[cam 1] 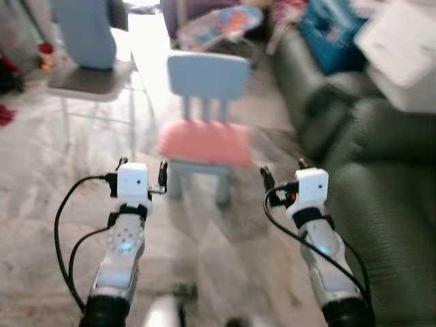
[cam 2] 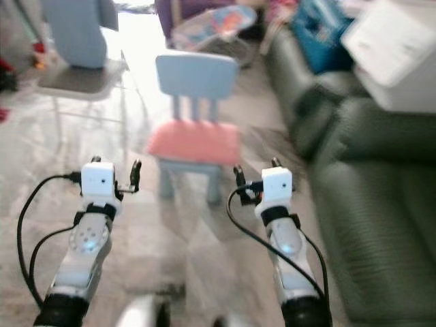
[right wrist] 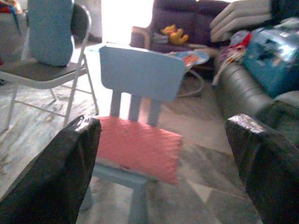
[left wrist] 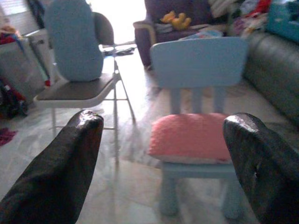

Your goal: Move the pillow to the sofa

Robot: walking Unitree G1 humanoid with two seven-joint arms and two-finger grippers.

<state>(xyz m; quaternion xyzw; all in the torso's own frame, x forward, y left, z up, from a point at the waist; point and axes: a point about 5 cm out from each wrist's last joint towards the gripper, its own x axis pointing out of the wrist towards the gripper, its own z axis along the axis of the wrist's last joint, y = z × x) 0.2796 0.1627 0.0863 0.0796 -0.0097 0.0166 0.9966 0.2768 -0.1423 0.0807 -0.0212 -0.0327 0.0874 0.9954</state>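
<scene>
Approach step: the flat pink pillow (cam 1: pixel 204 144) lies on the seat of the small light-blue plastic chair (cam 1: pixel 208 78), centre frame. Left gripper (cam 1: pixel 142 167) and right gripper (cam 1: pixel 282 169) hover short of it, both spread wide, empty. Next, I'd say: close in, then carry to the dark green sofa (cam 1: pixel 381 197) at right.

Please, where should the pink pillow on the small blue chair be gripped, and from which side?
Probably by its front edge, coming from the front. The pink pillow lies flat on the seat of the small blue chair, whose backrest blocks the far side. Both pincers, left and right, are open and short of it; taking its two side edges together may also work.
</scene>
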